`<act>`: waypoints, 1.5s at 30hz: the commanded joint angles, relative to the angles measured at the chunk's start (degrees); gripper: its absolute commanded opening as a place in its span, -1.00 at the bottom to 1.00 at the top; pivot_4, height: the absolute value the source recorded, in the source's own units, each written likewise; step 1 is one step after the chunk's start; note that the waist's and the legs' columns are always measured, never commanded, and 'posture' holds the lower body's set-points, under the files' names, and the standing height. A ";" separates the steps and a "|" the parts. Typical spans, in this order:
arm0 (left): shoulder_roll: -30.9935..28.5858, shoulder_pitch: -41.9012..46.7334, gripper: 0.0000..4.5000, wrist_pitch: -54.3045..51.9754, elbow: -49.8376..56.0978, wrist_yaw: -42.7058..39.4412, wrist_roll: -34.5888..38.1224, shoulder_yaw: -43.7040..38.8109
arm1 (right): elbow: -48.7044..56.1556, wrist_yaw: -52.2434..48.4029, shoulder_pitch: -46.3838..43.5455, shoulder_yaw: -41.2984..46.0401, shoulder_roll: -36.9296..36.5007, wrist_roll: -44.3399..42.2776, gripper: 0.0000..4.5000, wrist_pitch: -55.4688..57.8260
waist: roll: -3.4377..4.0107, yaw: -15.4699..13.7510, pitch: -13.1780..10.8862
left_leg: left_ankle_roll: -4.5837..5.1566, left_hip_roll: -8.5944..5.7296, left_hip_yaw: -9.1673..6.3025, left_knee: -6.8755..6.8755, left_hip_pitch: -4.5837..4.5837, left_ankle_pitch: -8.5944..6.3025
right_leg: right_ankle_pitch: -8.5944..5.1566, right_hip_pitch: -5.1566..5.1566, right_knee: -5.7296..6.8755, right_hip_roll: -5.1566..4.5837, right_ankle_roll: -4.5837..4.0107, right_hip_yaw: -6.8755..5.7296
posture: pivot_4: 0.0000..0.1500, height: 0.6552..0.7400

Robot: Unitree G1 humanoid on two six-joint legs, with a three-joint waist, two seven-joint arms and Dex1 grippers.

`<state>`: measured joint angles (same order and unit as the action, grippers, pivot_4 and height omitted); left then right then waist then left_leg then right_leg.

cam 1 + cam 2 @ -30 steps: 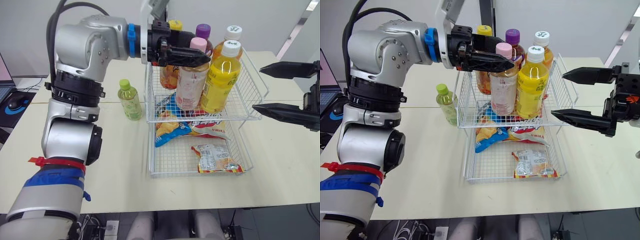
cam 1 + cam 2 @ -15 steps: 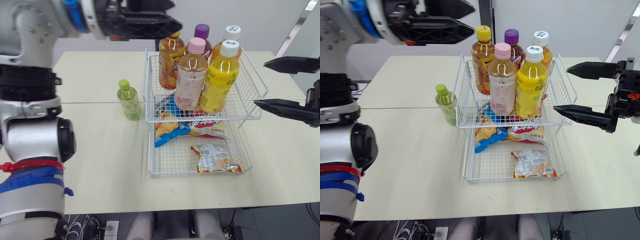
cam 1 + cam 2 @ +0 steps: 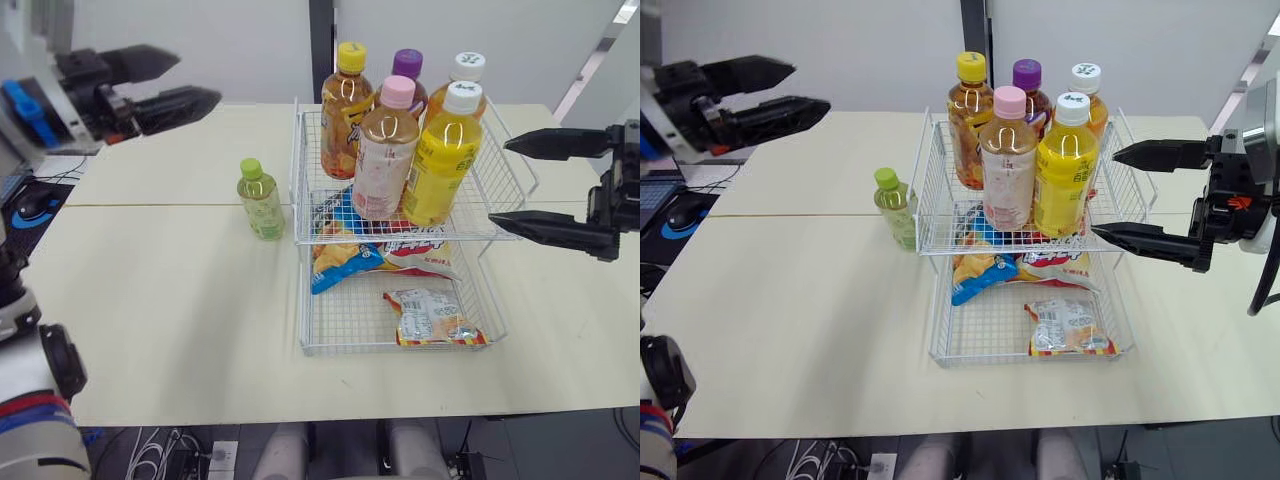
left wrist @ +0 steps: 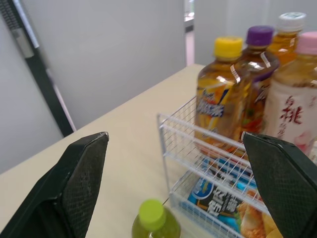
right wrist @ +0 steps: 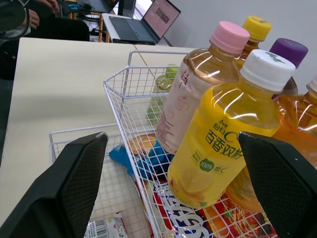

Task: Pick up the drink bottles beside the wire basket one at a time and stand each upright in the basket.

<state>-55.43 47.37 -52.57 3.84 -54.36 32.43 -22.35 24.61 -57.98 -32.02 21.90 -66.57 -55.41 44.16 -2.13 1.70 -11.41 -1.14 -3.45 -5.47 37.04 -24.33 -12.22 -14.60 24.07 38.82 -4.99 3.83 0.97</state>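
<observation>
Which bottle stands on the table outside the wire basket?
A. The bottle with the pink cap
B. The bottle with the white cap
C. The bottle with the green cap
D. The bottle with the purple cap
C: the green-capped bottle stands upright on the table, beside the left wall of the wire basket and outside its wires.
</observation>
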 commanded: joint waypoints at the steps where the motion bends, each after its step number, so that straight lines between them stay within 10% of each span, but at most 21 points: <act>1: 0.45 -13.93 0.99 2.52 6.03 3.25 -1.94 -9.27 | 0.74 0.66 -1.54 -0.25 1.50 -0.38 1.00 -1.63 | 0.08 0.17 0.06 | 0.00 0.01 0.03 -0.01 0.05 0.00 | 0.00 -0.02 0.01 -0.01 0.00 0.02 | 1.00 1.00; 22: 14.42 -42.51 0.99 12.58 18.71 18.30 -0.57 -17.08 | 1.99 0.48 -1.46 -5.67 5.84 4.50 1.00 -5.49 | 0.05 -1.51 0.07 | 0.00 0.05 0.10 -0.08 0.40 -0.02 | 0.02 -0.36 -0.22 -0.10 -0.11 -0.03 | 1.00 1.00; 45: 22.67 -22.76 0.99 11.01 15.14 31.67 -0.28 2.25 | 9.70 11.59 -1.51 -0.19 1.88 -8.90 1.00 6.95 | 0.03 -1.64 0.08 | 0.01 0.03 -0.07 -0.07 0.44 -0.02 | 0.02 -0.56 -0.30 -0.03 -0.10 -0.18 | 1.00 1.00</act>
<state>-32.93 23.03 -42.03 19.00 -23.69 32.54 -21.01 33.23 -47.15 -32.65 19.52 -63.86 -62.62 51.04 -2.10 0.06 -11.33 -1.14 -3.42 -5.53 36.97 -23.88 -12.24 -14.58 23.48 38.52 -5.02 3.74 0.78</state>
